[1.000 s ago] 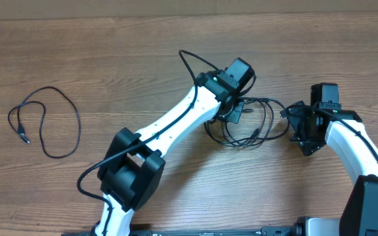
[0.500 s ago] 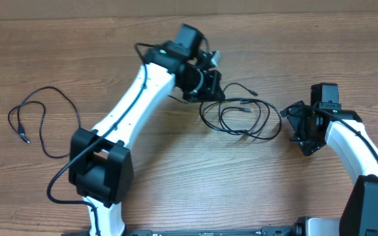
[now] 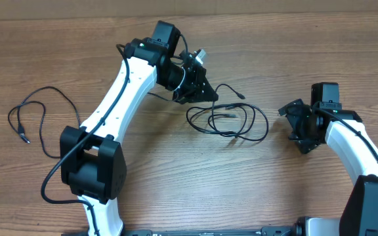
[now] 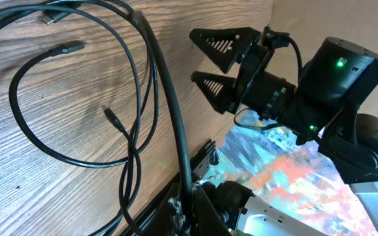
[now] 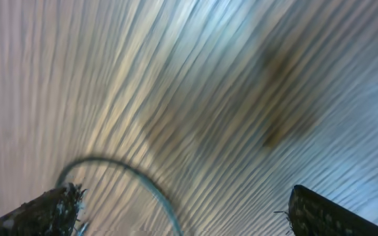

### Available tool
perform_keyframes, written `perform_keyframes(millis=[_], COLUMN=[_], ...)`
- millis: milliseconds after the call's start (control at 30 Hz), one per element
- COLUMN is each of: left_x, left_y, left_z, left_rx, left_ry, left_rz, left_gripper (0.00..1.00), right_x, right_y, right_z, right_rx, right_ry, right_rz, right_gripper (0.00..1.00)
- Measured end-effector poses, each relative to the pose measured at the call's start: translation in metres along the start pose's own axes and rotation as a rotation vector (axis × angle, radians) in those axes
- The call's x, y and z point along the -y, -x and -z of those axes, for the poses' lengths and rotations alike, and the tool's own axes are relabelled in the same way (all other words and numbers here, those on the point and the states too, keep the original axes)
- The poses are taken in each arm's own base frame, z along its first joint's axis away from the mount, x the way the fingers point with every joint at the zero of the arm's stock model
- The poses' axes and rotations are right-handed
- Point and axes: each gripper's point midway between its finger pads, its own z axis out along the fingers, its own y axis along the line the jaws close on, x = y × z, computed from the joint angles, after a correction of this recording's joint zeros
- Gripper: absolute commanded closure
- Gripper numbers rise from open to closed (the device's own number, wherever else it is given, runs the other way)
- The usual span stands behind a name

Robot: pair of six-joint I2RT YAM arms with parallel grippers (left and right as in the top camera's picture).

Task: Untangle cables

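The cables (image 3: 223, 117) lie as a loose bunch of overlapping loops on the middle of the table (image 3: 320, 52), small plug ends sticking out, and one separate cord (image 3: 77, 128) lies alone on the left, well apart. I judge them very light, soft and a little slippery, so a pull on one strand will drag the whole bunch. The outer loop on the right side looks the best place to take hold, not a crossing. In the left wrist view one strand (image 4: 165, 85) runs down into my left gripper (image 3: 205, 92), which seems to pinch it. My right gripper (image 3: 291, 126) waits just beside the bunch, jaws spread wide and holding nothing
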Motion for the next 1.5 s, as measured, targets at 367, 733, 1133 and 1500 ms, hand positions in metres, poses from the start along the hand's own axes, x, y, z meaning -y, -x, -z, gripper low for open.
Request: perform_keyframes(millis=[367, 733, 1133, 1500], left_x=[-0.004, -0.004, -0.003, -0.033], left_y=[-0.002, -0.002, 0.001, 0.027], left_z=[0.000, 0.000, 0.003, 0.056], left_rx=[-0.002, -0.003, 0.007, 0.116], left_ry=[0.021, 0.021, 0.007, -0.036], left_rz=[0.014, 0.022, 0.045, 0.195], left_gripper=[0.96, 0.96, 0.96, 0.96], right_x=[-0.031, -0.067, -0.088, -0.074], right_y=[-0.062, -0.112, -0.157, -0.144], right_z=[0.008, 0.004, -0.040, -0.065], right_rx=[-0.294, -0.357, -0.385, -0.301], right_ry=[0.176, 0.247, 0.250, 0.158], right_rz=[0.123, 0.243, 0.326, 0.304], right_gripper=[0.23, 0.33, 0.96, 0.96])
